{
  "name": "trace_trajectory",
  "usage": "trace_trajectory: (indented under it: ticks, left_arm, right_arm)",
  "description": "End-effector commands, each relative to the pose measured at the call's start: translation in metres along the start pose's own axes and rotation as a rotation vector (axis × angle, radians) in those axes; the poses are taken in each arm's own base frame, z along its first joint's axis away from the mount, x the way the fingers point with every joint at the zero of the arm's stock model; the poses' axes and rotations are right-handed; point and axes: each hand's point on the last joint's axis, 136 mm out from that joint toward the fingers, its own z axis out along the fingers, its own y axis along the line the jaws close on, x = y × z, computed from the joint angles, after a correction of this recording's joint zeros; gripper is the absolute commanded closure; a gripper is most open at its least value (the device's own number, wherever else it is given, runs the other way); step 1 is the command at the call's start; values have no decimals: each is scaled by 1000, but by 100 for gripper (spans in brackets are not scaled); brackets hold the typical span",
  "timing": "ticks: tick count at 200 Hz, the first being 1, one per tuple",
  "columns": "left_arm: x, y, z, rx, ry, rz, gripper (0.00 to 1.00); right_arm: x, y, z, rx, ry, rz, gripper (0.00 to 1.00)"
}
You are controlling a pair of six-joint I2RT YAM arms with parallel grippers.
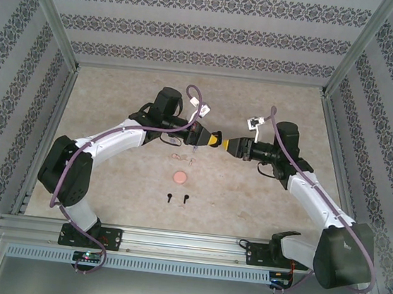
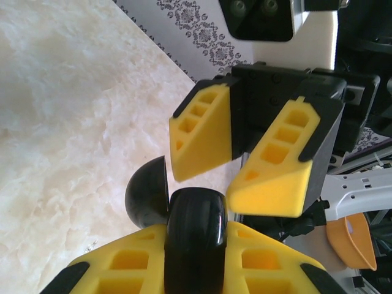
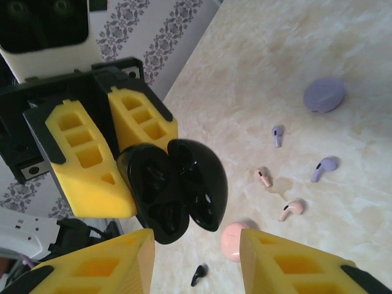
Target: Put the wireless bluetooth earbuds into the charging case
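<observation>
My left gripper [image 2: 196,236] is shut on a glossy black charging case [image 2: 196,257], held off the table. Its lid [image 2: 147,193] is swung open to the side. In the right wrist view the open case [image 3: 174,184] shows empty dark wells between the left arm's yellow fingers [image 3: 92,177]. My right gripper [image 3: 195,245] is open and faces the case, fingers apart and holding nothing. On the table lie two black earbuds [image 3: 198,275], two pink earbuds [image 3: 263,177] [image 3: 291,209] and two lilac earbuds [image 3: 278,135] [image 3: 323,167]. From above, both grippers [image 1: 208,138] [image 1: 231,145] meet mid-table, with two black earbuds [image 1: 168,199] [image 1: 184,198] nearer the bases.
A closed round pink case [image 3: 236,241] sits under the grippers, and a closed lilac case [image 3: 324,94] lies farther off. From above, the pink case [image 1: 179,178] lies between the pink earbuds and the black ones. Patterned walls close in the marble table on three sides.
</observation>
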Motion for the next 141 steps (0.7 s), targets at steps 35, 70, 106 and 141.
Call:
trace_trajectory:
  ticks: [35, 70, 106, 141]
  left_arm:
    - [-24, -24, -8, 62, -50, 63, 100]
    - [-24, -24, -7, 66, -51, 62, 100]
    - [-22, -24, -6, 70, -45, 58, 100]
    - [-20, -23, -5, 71, -43, 53, 100]
  right_arm:
    - [-4, 6, 10, -38, 19, -20, 62]
    - [-7, 2, 14, -30, 16, -15, 64]
    - [-12, 0, 16, -22, 7, -17, 66]
    - [-16, -2, 17, -17, -1, -13, 69]
